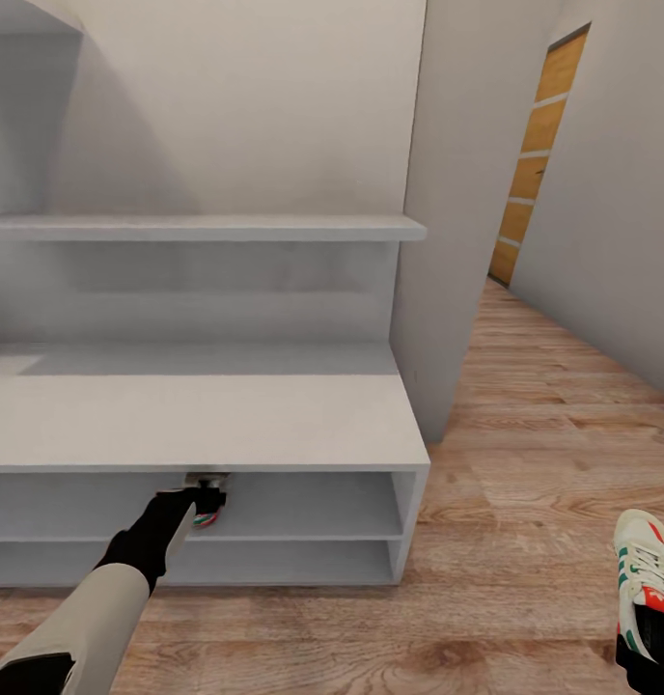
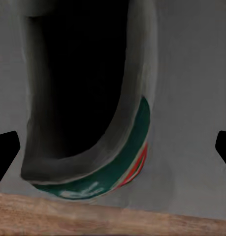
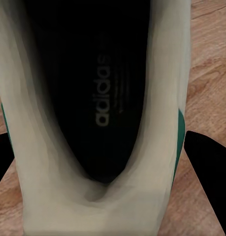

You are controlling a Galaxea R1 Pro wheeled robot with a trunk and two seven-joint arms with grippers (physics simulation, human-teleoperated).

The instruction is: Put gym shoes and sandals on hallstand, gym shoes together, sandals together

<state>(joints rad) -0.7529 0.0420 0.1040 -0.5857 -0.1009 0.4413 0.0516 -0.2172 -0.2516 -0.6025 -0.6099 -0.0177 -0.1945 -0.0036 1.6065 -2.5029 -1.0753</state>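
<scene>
Sneaker (image 1: pixel 208 509) inside hallstand (image 1: pixel 274 420) shelf

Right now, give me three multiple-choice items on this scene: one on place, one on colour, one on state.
1. Where is the left pincer?
A. at the hallstand's upper open shelf
B. above the bench top
C. by the door

2. What colour are the side stripes on the gym shoe at the right?
A. blue
B. green
C. black

3. Where is that shoe?
A. on the bench top
B. on a wall shelf
C. over the corridor floor

Answers: 1 A, it reaches under the hallstand bench. 2 B, stripes look green. 3 C, planks surround it.
</scene>
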